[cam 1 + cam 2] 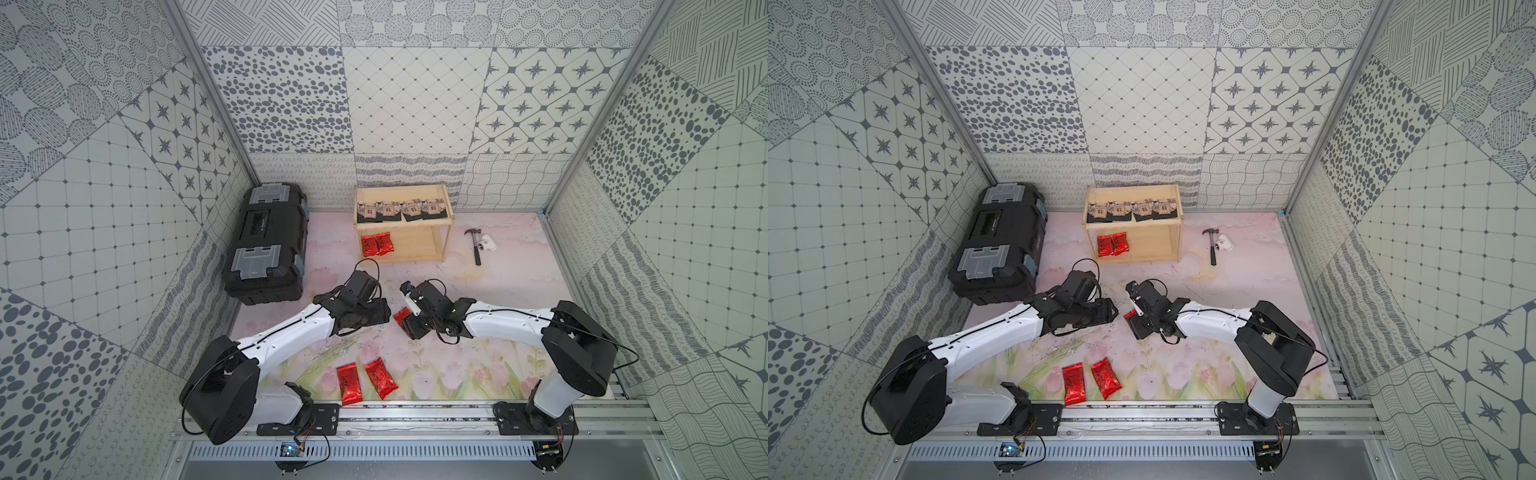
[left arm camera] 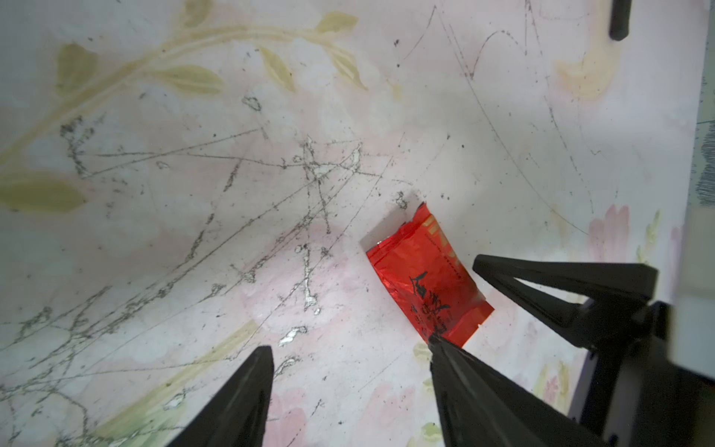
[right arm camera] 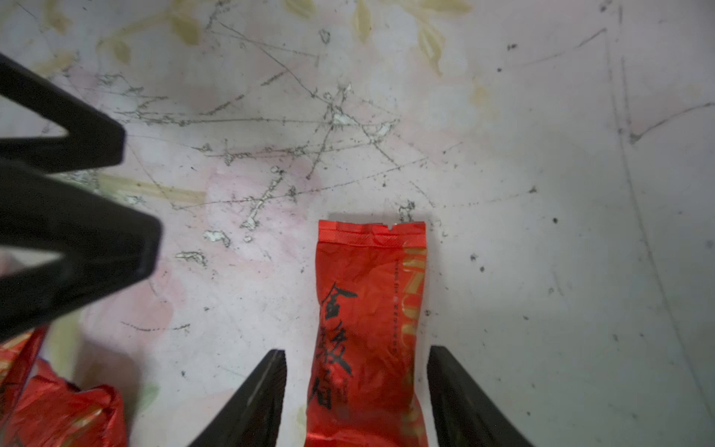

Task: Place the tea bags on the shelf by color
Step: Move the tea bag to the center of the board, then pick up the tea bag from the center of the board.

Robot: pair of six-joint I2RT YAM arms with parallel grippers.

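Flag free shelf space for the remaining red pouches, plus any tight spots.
Lower tier of the shelf: bare from the two red pouches to its hammer-side post. Top tier: black sachets fill the front; only a back strip is free. Table between shelf and hammer is bare. Crowded: mid-table, where left gripper and right gripper, both open, meet at a third red pouch.

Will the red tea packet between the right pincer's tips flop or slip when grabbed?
The red tea packet looks crinkled and thin, so it probably bends. Its shiny foil may slip. Lying flat, it likely won't roll.
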